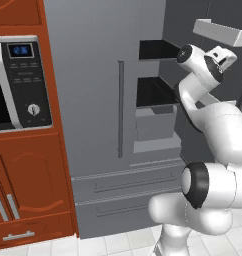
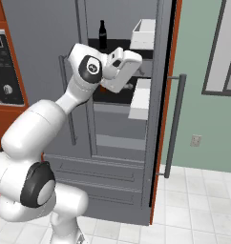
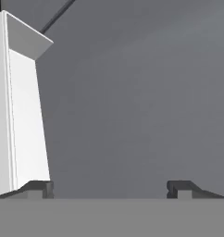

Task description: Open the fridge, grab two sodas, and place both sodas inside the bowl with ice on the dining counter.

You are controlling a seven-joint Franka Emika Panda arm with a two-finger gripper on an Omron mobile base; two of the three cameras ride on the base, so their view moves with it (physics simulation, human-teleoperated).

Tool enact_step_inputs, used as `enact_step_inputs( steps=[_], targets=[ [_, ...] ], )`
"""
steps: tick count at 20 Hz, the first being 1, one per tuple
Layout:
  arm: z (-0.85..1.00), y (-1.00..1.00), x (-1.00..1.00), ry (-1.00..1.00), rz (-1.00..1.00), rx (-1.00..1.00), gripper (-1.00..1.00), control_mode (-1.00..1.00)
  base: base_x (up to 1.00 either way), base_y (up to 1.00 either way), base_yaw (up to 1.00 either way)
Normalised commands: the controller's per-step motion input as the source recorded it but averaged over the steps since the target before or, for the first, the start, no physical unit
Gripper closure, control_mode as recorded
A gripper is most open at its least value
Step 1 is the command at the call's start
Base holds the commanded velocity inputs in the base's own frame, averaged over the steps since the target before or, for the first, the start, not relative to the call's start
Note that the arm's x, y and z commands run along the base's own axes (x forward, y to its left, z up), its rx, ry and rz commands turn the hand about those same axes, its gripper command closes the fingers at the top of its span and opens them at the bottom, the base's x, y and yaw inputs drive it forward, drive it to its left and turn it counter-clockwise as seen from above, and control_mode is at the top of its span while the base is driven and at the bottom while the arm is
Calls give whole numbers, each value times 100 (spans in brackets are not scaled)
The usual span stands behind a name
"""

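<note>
Left base view: The fridge (image 1: 93, 100) stands beside a red-brown cabinet (image 1: 33, 180) holding a microwave (image 1: 18, 82); the left door is shut with its bar handle (image 1: 121, 107) upright, the right door swung open on black shelves (image 1: 155, 50) and a pale drawer (image 1: 154, 122).
Arm, left base view: The white arm reaches up into the open right half, wrist level with the upper shelves.
Right base view: One soda (image 2: 102, 35) stands upright on an upper shelf, above and just behind the wrist; the open door's white bins (image 2: 142, 33) hang to its right.
Second soda: Not made out here; it may be hidden behind the arm.
Hand view: The gripper (image 3: 109, 189) shows both dark tips spread wide with nothing between them, facing the plain grey inner wall, a white bin (image 3: 21, 111) at the left.
Handling, a judgement: The bottle looks rigid, smooth and likely slippery, light enough for one grip; its narrow neck offers little purchase, so the wider body below the shoulder is the better hold. Tall and slim, it could topple if nudged.
Writing: The microwave's blue display (image 1: 20, 50) shows digits too blurred to read; no label is legible on the bottle.
</note>
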Motion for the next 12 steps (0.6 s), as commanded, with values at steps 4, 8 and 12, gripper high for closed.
enact_step_inputs(
  steps=[4, 8, 12],
  targets=[
    [-7, 75, -63, -18, 0, 16, -100, -100, 0, 0, 0],
    [0, 89, -39, -11, 0, 15, -100, -100, 0, 0, 0],
    [0, 73, -36, -8, 0, 20, -100, -100, 0, 0, 0]
  ],
)
